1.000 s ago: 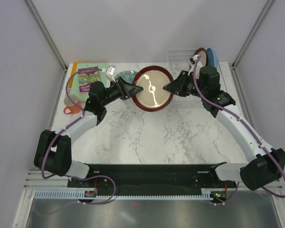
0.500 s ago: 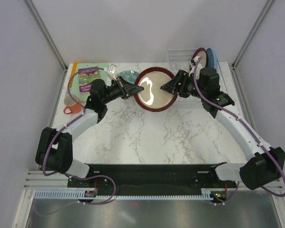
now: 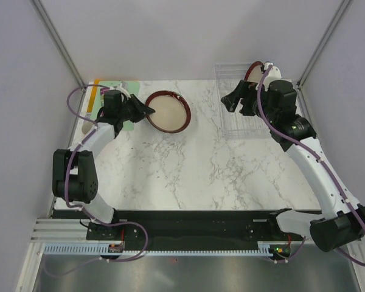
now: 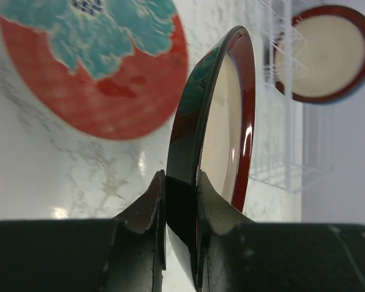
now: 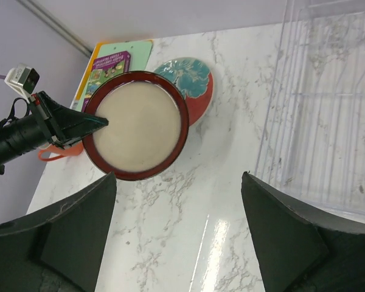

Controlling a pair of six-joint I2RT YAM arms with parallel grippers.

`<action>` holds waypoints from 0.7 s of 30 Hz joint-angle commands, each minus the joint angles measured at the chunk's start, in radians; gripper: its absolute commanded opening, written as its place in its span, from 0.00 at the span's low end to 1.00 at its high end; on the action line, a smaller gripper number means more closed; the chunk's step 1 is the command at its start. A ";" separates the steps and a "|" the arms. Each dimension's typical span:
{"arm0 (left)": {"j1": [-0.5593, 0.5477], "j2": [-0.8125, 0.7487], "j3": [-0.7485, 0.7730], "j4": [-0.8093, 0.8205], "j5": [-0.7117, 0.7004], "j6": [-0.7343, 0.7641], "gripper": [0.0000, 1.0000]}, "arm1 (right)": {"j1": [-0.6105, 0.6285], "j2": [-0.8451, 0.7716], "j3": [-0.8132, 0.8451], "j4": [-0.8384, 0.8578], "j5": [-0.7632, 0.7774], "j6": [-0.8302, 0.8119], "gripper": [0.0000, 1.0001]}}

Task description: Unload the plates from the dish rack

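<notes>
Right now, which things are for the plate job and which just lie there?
Job: held dark red-rimmed cream plate; red plate with teal flower; racked red-rimmed cream plate; clear plastic dish rack.
Lying about: green and purple book; orange mug handle.

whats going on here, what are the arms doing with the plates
The left gripper has its fingers clamped on the rim of the cream plate with the dark red rim, holding it close by the red and teal plate that lies flat on the table. The right gripper is open and empty near the dish rack, where another red-rimmed plate stands.
</notes>
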 commanded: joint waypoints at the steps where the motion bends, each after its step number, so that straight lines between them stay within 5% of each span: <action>1: 0.045 0.072 0.164 0.036 0.025 0.057 0.02 | -0.013 -0.021 0.036 -0.035 0.071 -0.072 0.90; 10: 0.097 0.360 0.431 0.023 0.075 0.023 0.02 | -0.036 0.025 0.018 -0.036 0.072 -0.101 0.88; 21: 0.111 0.547 0.574 0.013 0.095 0.008 0.02 | -0.082 0.079 0.022 -0.032 0.040 -0.124 0.88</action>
